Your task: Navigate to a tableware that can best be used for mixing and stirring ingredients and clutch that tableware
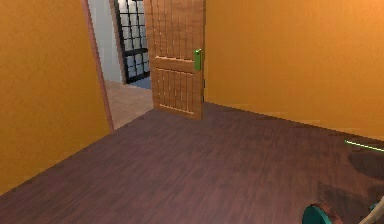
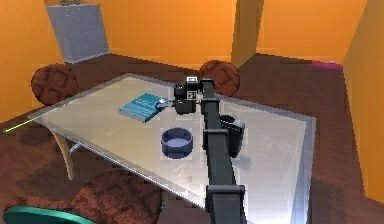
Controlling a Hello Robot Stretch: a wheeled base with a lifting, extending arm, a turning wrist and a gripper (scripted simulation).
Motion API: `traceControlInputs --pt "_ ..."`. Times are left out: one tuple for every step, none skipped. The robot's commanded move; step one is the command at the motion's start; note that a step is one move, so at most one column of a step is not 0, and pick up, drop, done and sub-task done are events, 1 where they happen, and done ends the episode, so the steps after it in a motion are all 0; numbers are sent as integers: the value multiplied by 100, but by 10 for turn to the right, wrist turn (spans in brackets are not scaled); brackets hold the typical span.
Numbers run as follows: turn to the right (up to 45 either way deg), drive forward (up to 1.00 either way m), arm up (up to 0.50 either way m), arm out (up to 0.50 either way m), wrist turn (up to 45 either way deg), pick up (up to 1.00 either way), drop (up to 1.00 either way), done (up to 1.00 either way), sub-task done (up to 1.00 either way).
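A low, round, dark blue bowl (image 2: 177,141) stands on the glass-topped table (image 2: 110,130) in the arm side view, just left of the arm's dark bar. The arm reaches out over the table. The gripper (image 2: 167,100) is at its far end, beyond the bowl and beside a teal book (image 2: 142,105) lying flat on the glass. With the book and tabletop behind the fingers, I cannot tell whether the gripper holds anything.
A black cup-like thing (image 2: 233,133) stands right of the arm. Brown padded chairs (image 2: 55,82) (image 2: 222,75) (image 2: 120,195) ring the table, and a grey cabinet (image 2: 80,32) is at the far wall. Ahead, an ajar wooden door (image 1: 178,55) flanks a doorway (image 1: 128,50) across dark wood floor.
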Motion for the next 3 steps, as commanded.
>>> traceControlInputs --pt "0 0 -30 0 0 0 0 0 0" --pt "0 0 0 0 0 100 0 0 0" --pt "0 0 10 0 0 0 0 0 0"
